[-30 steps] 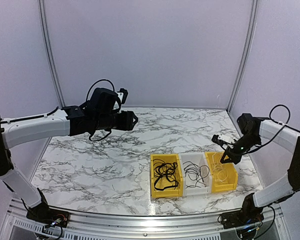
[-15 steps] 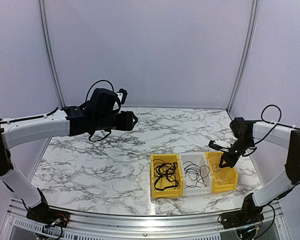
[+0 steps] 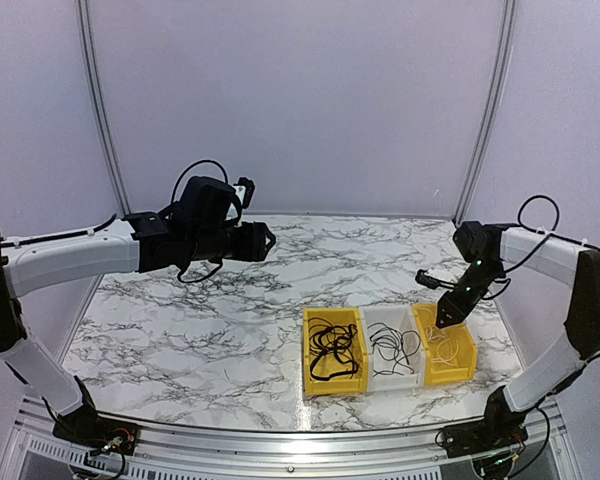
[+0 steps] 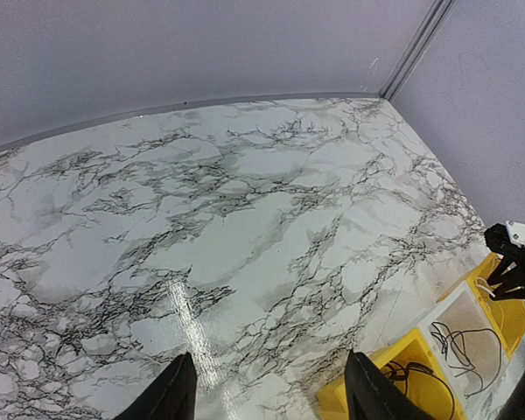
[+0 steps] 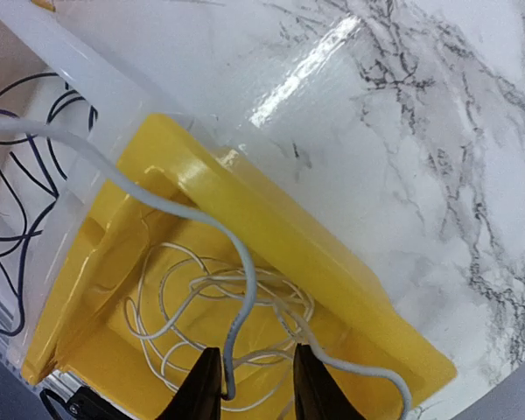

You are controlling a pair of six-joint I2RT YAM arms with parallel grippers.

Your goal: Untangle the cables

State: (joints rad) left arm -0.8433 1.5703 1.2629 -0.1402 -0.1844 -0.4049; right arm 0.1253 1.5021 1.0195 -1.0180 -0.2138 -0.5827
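— What is recorded, largest first?

— A white marble-patterned worktop (image 3: 230, 310) is noted. The left arm (image 3: 80, 255) is held above its far left part, and the right arm (image 3: 545, 250) is bent over the bins at the near right. Three plastic bins are set side by side. Loose black cables (image 3: 330, 345) are held in the left yellow bin (image 3: 307, 372) and the white middle bin (image 3: 392, 380). Coiled white cables (image 5: 171, 297) are held in the right yellow bin (image 5: 280, 227).

— And the jaws?

— The left jaws are seen wide apart, with nothing between them. The right jaws are parted narrowly above the right yellow bin. One white cable strand (image 5: 245, 289) is run between them, unclamped.
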